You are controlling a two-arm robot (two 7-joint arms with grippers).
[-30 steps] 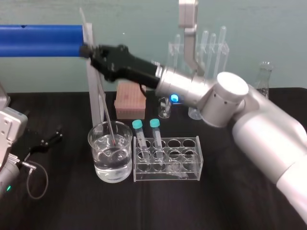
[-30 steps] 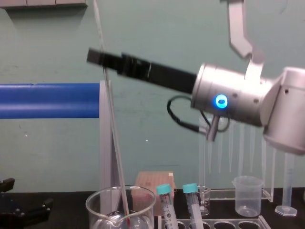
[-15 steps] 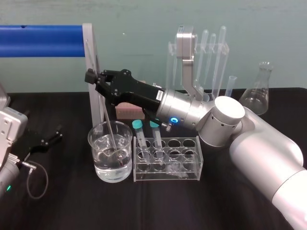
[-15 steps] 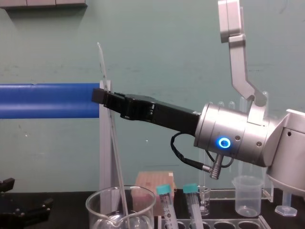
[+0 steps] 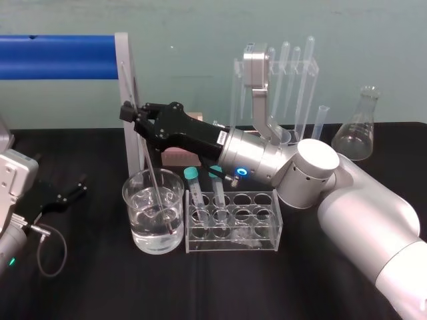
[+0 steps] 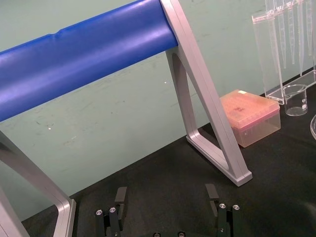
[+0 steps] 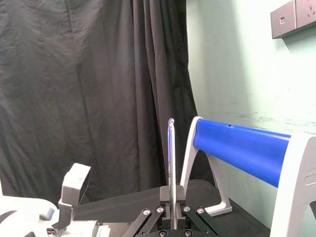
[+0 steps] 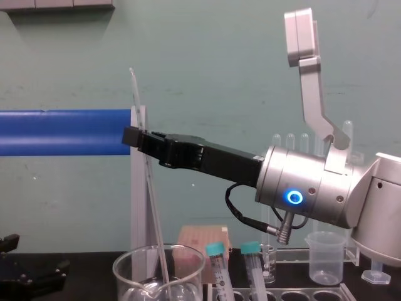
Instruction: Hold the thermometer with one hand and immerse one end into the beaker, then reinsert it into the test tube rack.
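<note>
While my right gripper (image 5: 131, 113) stays out of it no further than a tight clamp on the thermometer (image 5: 150, 175), the rod leans slightly and its lower end sits in the water of the beaker (image 5: 170, 230). The test tube rack (image 5: 233, 241) stands just at the beaker's three o'clock. My left gripper (image 5: 63, 197) lies at its nine o'clock, fingers spread wide, holding nothing.

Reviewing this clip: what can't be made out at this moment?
Tip of the thermometer held by the right claw: beaker water distorts it in the head view; chest view's lower edge cuts it off.
Thermometer's scale: too small in every view.
Holes of the test tube rack: cut off by chest view's lower edge.
</note>
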